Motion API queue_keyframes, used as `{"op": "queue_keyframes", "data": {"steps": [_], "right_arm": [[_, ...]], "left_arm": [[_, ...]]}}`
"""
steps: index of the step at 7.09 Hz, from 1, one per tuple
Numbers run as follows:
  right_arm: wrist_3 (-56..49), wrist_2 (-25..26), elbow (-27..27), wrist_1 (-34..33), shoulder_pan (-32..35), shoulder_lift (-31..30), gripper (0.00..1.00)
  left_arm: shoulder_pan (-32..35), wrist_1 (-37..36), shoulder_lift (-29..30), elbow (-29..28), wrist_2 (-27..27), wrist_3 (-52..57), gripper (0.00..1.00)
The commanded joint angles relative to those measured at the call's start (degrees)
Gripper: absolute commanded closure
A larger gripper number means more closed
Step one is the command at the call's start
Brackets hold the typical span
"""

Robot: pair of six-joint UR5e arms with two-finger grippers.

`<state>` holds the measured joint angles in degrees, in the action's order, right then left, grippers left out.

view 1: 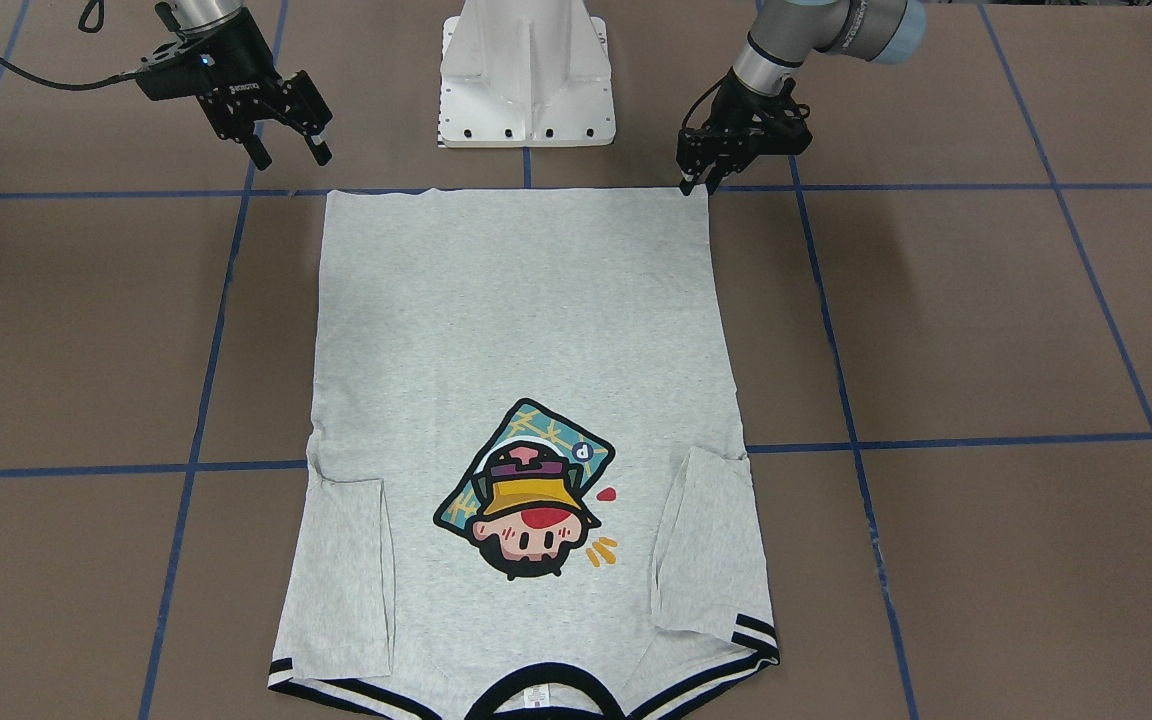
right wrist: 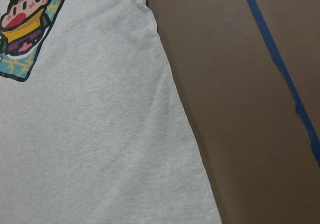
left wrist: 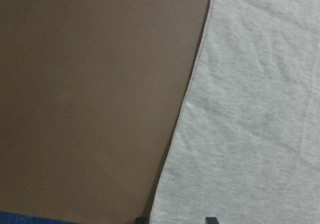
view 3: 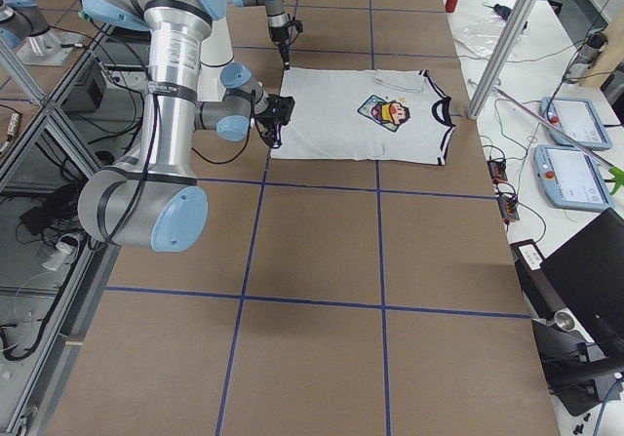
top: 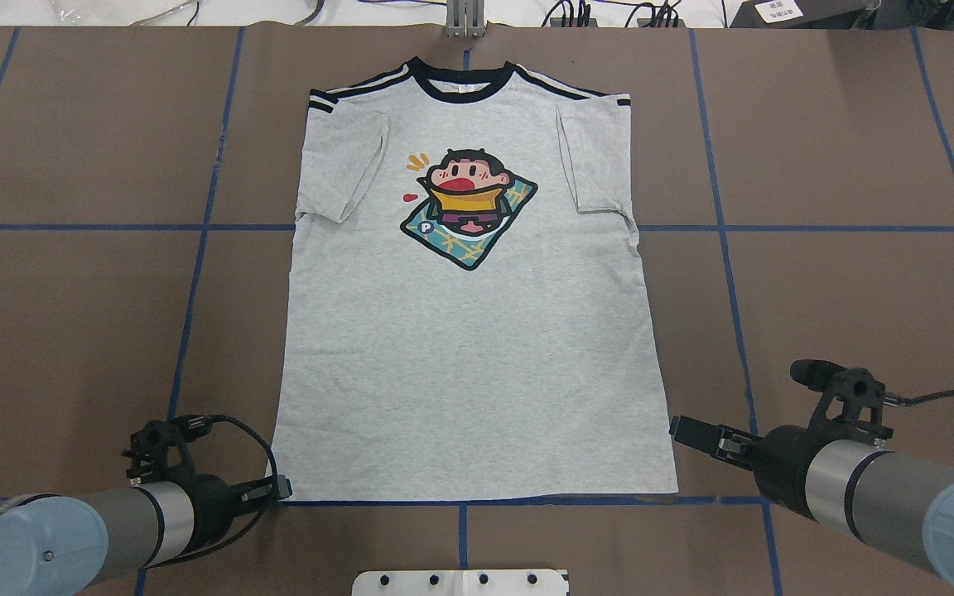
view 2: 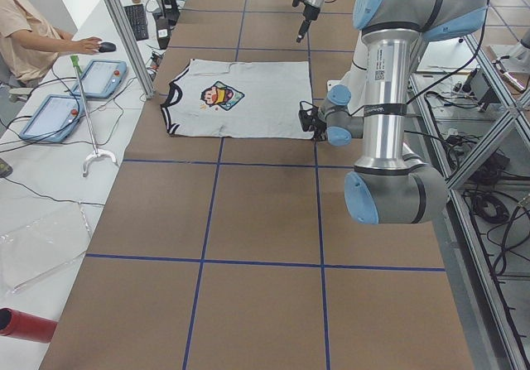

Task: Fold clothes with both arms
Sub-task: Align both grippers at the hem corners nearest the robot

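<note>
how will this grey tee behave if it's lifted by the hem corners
Probably floppy: the T-shirt lies thin and flat with sleeves folded in, so it would likely sag between lifted corners. It looks light. Pushed, it would probably bunch up rather than slide on the matte table.

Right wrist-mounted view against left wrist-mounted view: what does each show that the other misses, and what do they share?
Only the right wrist-mounted view shows the cartoon print with its yellow scarf, plus a long blue tape line. Only the left wrist-mounted view shows two dark fingertips of the left gripper, apart at the bottom edge; blue there is just a corner sliver. Both show a side edge of the light heather-grey T-shirt lying flat on the brown table surface.
</note>
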<state>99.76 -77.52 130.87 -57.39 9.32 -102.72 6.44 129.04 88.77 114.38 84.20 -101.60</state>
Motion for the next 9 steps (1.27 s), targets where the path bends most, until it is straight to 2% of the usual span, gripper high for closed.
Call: {"op": "queue_keyframes", "data": {"steps": [1, 2, 3, 4, 7, 8, 9], "right_arm": [[0.00, 0.00, 0.09, 0.00, 0.00, 0.07, 0.03], [0.00, 0.00, 0.00, 0.00, 0.00, 0.07, 0.02], [0.00, 0.00, 0.00, 0.09, 0.00, 0.07, 0.02], [0.00, 0.09, 0.00, 0.00, 0.00, -0.02, 0.02], [0.00, 0.00, 0.00, 0.00, 0.00, 0.07, 0.02], [0.00, 0.09, 0.00, 0.00, -0.09, -0.02, 0.02], [0.00, 0.09, -0.09, 0.00, -0.09, -0.02, 0.02]], "left_arm": [[0.06, -0.01, 0.00, -0.21, 0.00, 0.00, 0.54], [-0.03, -0.01, 0.09, -0.21, 0.00, 0.00, 0.55], [0.06, -0.01, 0.35, -0.30, 0.00, 0.00, 0.73], [-0.03, -0.01, 0.35, -0.30, 0.00, 0.00, 0.81], [0.06, -0.01, 0.27, -0.21, 0.00, 0.00, 0.82], [0.06, -0.01, 0.18, -0.13, 0.00, 0.09, 0.95], [0.06, -0.01, 0.18, 0.14, 0.00, 0.09, 1.00]]}}
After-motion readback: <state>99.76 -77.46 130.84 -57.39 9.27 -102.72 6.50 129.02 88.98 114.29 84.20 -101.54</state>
